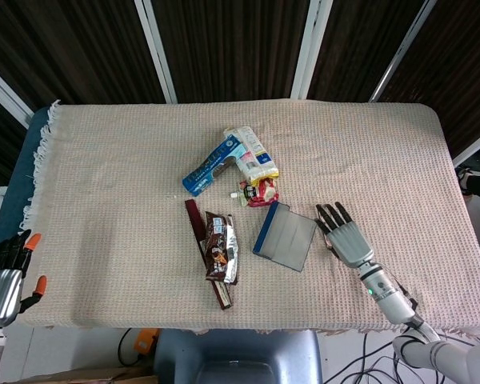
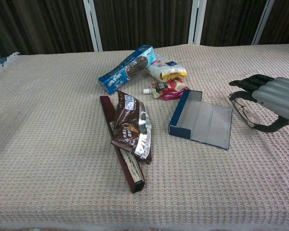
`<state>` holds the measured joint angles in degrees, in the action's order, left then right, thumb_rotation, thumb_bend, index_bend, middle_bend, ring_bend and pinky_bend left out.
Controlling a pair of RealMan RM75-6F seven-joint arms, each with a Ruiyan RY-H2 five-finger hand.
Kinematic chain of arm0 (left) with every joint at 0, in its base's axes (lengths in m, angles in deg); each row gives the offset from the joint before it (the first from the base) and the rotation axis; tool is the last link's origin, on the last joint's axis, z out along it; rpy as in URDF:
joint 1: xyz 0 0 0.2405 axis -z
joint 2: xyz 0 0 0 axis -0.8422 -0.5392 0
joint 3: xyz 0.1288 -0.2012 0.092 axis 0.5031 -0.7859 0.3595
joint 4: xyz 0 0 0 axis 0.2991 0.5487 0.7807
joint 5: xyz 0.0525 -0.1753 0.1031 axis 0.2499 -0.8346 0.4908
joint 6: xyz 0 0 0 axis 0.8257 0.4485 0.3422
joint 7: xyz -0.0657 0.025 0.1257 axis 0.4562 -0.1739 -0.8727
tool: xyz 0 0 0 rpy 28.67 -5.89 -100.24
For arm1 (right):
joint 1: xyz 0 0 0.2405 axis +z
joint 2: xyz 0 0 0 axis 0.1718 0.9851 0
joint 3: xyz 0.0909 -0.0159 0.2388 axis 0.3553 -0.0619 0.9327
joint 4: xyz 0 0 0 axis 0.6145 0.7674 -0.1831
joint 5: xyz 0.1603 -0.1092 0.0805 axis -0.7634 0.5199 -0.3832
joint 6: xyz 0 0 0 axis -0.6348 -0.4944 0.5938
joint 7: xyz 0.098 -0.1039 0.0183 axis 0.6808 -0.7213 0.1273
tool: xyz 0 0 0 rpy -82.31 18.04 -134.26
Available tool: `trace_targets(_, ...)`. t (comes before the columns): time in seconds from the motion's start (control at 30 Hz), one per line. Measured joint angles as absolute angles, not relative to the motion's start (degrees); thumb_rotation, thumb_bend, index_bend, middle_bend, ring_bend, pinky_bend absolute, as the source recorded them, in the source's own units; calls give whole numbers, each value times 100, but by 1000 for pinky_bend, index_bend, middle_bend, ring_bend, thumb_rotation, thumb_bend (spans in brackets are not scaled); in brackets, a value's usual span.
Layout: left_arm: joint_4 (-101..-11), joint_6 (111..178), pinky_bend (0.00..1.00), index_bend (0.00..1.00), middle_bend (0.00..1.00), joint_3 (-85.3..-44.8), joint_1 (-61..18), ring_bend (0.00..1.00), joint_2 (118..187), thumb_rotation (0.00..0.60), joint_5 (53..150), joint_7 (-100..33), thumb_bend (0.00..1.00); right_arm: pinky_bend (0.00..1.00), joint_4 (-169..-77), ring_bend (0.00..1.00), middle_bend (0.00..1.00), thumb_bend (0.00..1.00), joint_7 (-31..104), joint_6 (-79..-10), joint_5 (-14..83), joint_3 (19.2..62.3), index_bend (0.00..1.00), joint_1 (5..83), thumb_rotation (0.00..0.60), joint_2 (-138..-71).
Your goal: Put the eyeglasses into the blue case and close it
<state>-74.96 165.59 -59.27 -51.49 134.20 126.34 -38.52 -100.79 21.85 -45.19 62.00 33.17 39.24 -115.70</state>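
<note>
Fingers of right hand (image 2: 272, 98) spread over eyeglasses (image 2: 248, 114), grasping nothing, beige woven tablecloth (image 1: 112, 184), dark curtains (image 1: 80, 48) behind

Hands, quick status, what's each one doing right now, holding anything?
Left hand: off the table's left edge, holds nothing visible; open.
Right hand: open, fingers spread over the eyeglasses, not gripping them yet.

One open blue case with grey lining (image 1: 285, 236) and one pair of thin-framed eyeglasses (image 2: 245, 112) lie on the cloth. Five packs lie to the left of them: a blue biscuit sleeve (image 1: 210, 170), white-yellow bag (image 1: 252, 155), small red pouch (image 1: 260, 194), brown foil wrapper (image 1: 222, 247) and long maroon box (image 1: 205, 250).
</note>
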Motion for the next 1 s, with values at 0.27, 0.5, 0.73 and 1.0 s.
trace_targets(0.27,-7486,16582,80,0,0,-5935,-5165,0,13407,600,12626,-3813,413,0,-10236,0,0,402,1982,-4425,6083,3467,322,4139,600,-11795)
trace_targets(0.5,-7476,16604,80,0,0,-5958,-5174,0,13400,600,12603,-3777,413,0,-10368,0,0,402,1807,-4331,5926,3600,322,4290,600,-11892)
trace_targets(0.73,-7484,16651,80,0,0,-5954,-5202,0,13400,600,12614,-3793,414,0,-10512,0,0,402,1866,-4257,5936,3514,327,4304,600,-11570)
trace_targets(1.0,-7520,16628,80,0,0,-5952,-5190,0,13437,600,12611,-3929,413,0,-10699,0,0,402,2278,-4329,6044,3365,359,4253,600,-10905)
